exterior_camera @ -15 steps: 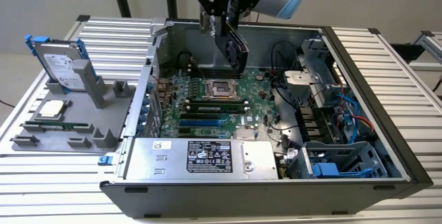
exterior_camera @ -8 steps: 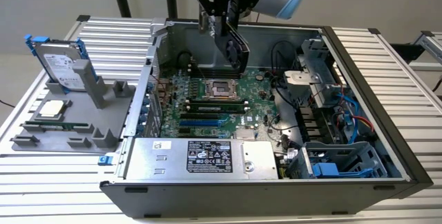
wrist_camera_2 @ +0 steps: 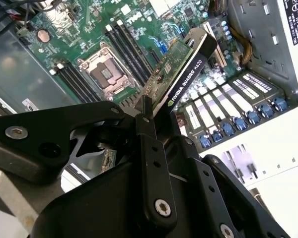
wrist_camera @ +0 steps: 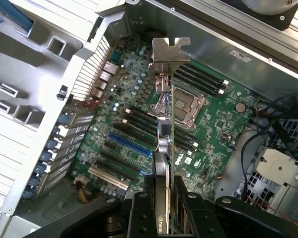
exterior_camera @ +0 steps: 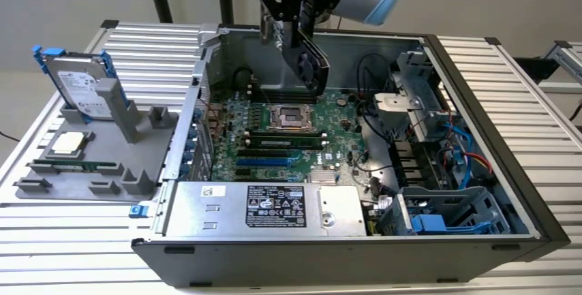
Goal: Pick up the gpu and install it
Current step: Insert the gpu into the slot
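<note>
Above the open computer case (exterior_camera: 345, 257) hangs the claw (exterior_camera: 293, 33), clenched on the gpu (exterior_camera: 310, 67); in both wrist views its two black fingers (wrist_camera: 139, 208) press on the card's opposite faces; the card juts out from between them, edge-on and tilted.

Beyond the fingertips in the first wrist view, the gpu (wrist_camera: 167, 131) ends in its silver bracket (wrist_camera: 170, 53), the part farthest from the claw (wrist_camera: 164, 198); in the second wrist view the black cooler (wrist_camera_2: 188, 74) shows on one face and green board on the other, with the claw (wrist_camera_2: 161, 126) closed near the card's middle.

Below the claw lies the green motherboard (exterior_camera: 345, 146), and the gpu hangs over it, seated in no slot; the empty CPU socket (exterior_camera: 294, 113) sits just under the card in the exterior view; the blue expansion slot (exterior_camera: 264, 162) lies farther off, toward the power supply (exterior_camera: 264, 206) at the case's near wall.

Well apart from the claw, toward the exterior view's left, a grey holder (exterior_camera: 54, 187) rests on the slatted tabletop (exterior_camera: 509, 84); it carries a hard drive (exterior_camera: 78, 87) with blue rails standing upright, a CPU chip (exterior_camera: 71, 143) and a memory stick (exterior_camera: 73, 165).
</note>
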Motion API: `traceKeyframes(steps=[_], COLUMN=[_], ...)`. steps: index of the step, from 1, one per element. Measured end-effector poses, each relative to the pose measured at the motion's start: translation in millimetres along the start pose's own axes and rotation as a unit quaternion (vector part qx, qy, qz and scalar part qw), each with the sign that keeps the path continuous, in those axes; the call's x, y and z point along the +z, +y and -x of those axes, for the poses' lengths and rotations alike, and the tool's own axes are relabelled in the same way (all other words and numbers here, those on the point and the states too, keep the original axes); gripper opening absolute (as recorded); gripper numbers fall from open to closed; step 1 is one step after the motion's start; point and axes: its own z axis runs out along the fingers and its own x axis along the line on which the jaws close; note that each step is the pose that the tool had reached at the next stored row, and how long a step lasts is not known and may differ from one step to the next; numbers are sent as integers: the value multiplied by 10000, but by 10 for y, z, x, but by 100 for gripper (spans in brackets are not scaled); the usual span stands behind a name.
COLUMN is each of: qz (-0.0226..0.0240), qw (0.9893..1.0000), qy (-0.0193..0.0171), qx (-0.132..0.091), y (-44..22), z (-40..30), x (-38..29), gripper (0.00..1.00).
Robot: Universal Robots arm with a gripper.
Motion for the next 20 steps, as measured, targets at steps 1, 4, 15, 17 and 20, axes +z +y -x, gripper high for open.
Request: traceKeyframes(steps=[1,4,15,17,20], qz=[0,1,6,7,8], qw=[10000,10000,9993,9991,9987], qy=[1,2,5,6,8], qx=[-20,-73,-362,-423,-511], y=[0,0,0,0,0], z=[0,0,0,0,0], x=[-1,-1,-1,-2,-3], gripper=[0,0,0,0,0])
